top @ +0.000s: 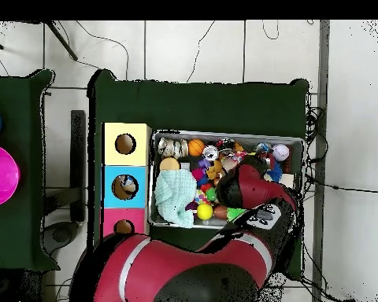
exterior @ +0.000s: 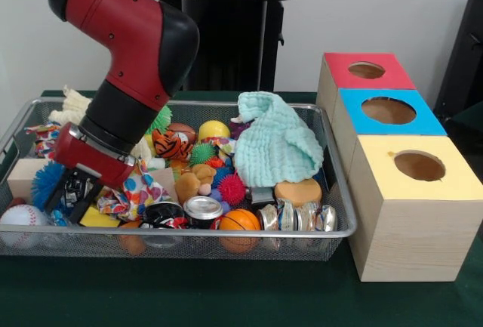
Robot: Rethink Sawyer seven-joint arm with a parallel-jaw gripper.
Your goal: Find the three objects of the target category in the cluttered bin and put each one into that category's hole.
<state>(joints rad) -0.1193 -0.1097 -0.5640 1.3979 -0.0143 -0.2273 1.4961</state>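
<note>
A wire mesh bin (exterior: 338, 191) holds a heap of toys, balls, cans and cloths. My gripper (exterior: 73, 197) is down in its left part, between a blue spiky ball (exterior: 44, 180), a yellow block (exterior: 98, 218) and a polka-dot cloth (exterior: 134, 191). Whether it holds anything is hidden by the clutter. A baseball (exterior: 23, 217) lies just left of it. To the right of the bin stand three wooden boxes with holes: red-topped (exterior: 367, 70), blue-topped (exterior: 389, 109) and yellow-topped (exterior: 419, 165). In the overhead view the gripper (top: 251, 166) is over the bin (top: 227, 135), with the boxes (top: 125, 186) alongside.
A teal cloth (exterior: 275, 144) covers the bin's back right. Shiny cans (exterior: 298, 217), an orange basketball (exterior: 240, 221), a lidded tin (exterior: 202, 210), a tiger-striped ball (exterior: 175, 144), a yellow ball (exterior: 213, 129) and a red spiky ball (exterior: 232, 189) fill the middle. A white plush (exterior: 75, 104) sits at the back left.
</note>
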